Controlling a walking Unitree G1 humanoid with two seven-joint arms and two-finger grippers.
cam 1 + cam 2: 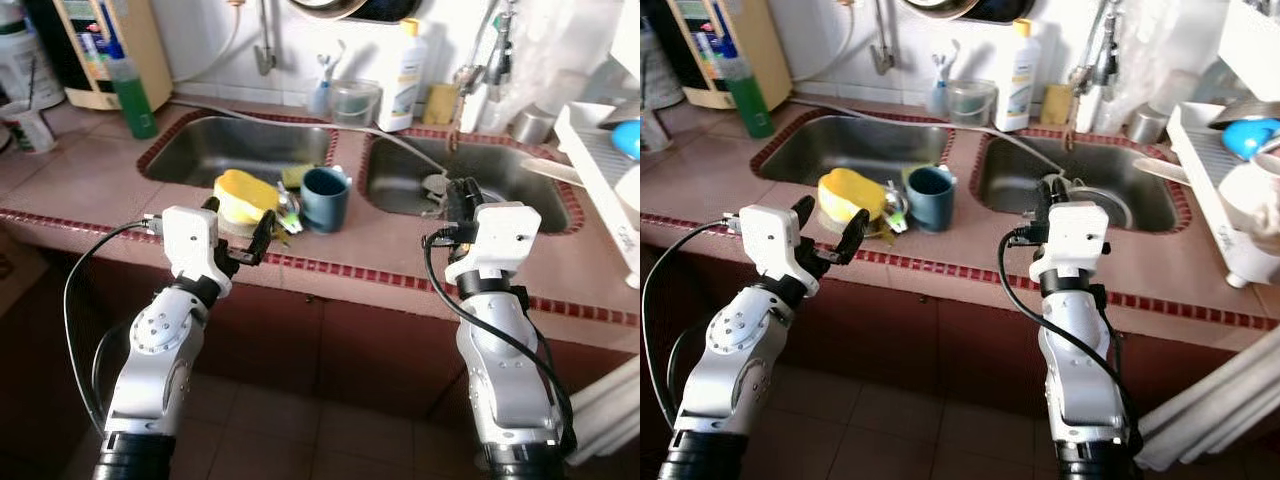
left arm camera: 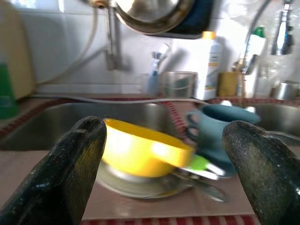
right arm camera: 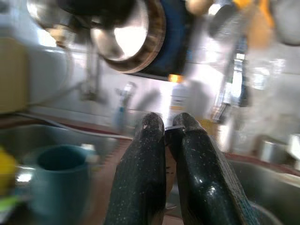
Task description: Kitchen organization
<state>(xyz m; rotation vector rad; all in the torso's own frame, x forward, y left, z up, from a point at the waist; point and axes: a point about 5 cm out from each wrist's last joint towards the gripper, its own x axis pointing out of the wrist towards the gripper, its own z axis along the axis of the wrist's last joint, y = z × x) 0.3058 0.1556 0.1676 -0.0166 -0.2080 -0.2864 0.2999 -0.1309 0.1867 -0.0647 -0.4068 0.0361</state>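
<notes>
Left gripper (image 1: 240, 228) spread wide before the yellow bowl (image 1: 245, 196).
Right gripper (image 3: 166, 136) pressed together, right of the teal mug (image 1: 325, 198).

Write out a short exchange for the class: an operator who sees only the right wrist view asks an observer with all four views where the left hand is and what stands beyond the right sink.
Operator: Where is the left hand, and is it holding anything?
Observer: The left hand is open and empty, held at the counter's front edge just before the yellow bowl, which sits beside the blue mug.
Operator: And what stands to the right of the right sink?
Observer: A white dish rack stands on the counter there, with something blue lying in it.
</notes>
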